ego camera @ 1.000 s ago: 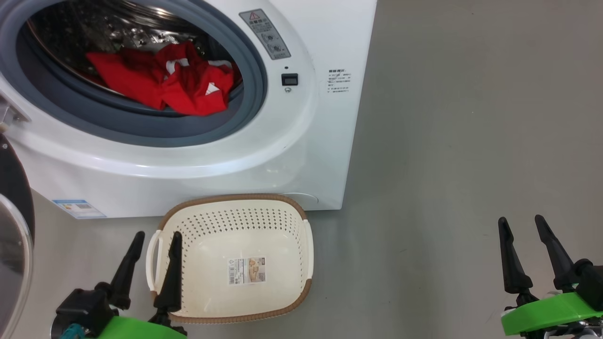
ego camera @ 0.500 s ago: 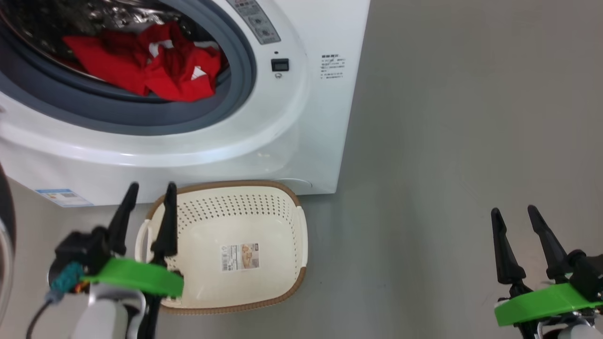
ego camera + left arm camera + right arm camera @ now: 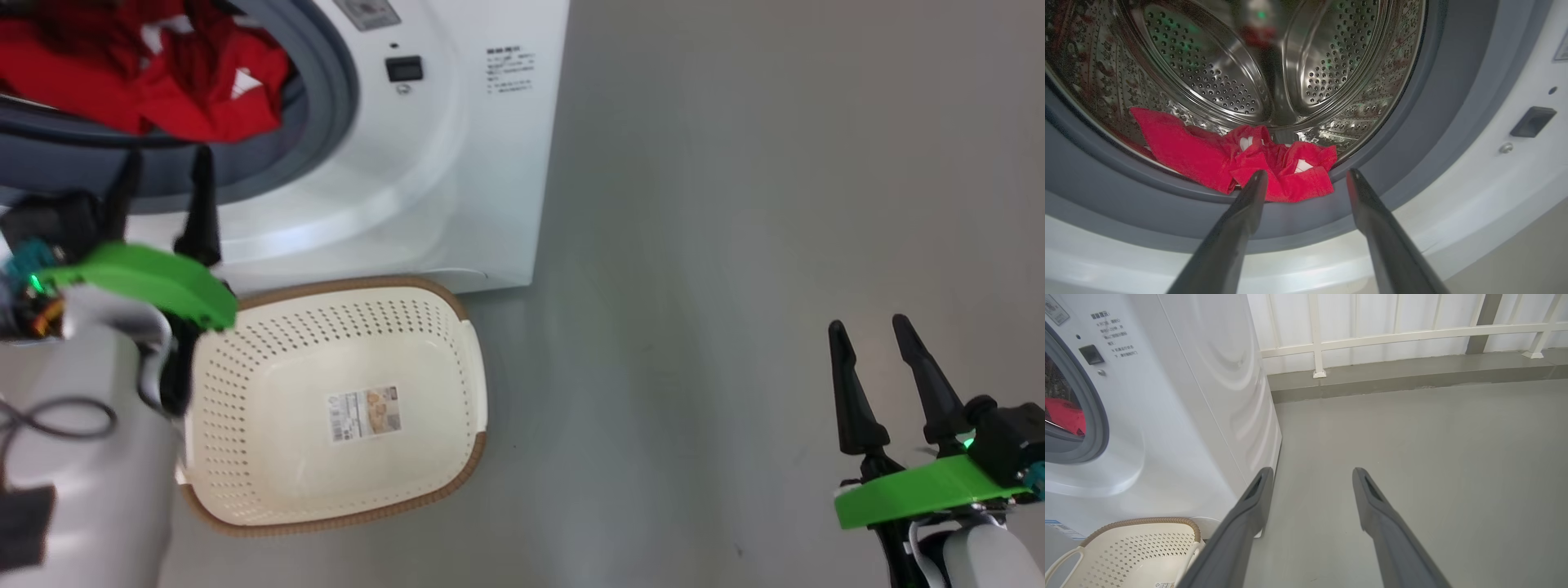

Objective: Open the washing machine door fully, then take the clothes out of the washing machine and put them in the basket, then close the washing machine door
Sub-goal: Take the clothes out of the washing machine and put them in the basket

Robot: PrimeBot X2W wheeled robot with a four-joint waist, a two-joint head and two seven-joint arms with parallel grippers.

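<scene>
While the left pincer [image 3: 1306, 173] hangs in front of the mouth of the washing machine [image 3: 457, 147], its two dark fingers stand spread and point into the steel drum [image 3: 1216, 69], with nothing pinched between them. The mouth stands uncovered. The clothes [image 3: 1208, 157] lie as one crumpled red heap with white patches at the bottom front of the drum. Their near edge is draped onto the grey rubber ring [image 3: 1412, 134]. In the left wrist view one fingertip overlaps the red fabric; contact cannot be told. The basket [image 3: 351, 284] sits upright on the grey floor [image 3: 735, 204] just in front of the machine's base, near its right corner. A paper label [image 3: 364, 413] shows on the basket's bottom. The left arm's green collar overlaps the basket's far left rim in the head view. The right pincer [image 3: 869, 322] hangs over bare floor, well apart from both machine and basket, to their right, fingers spread and gripping nothing. Its wrist view takes in the machine's white side panel, a corner of the basket, and a white railing [image 3: 1372, 335] behind.
</scene>
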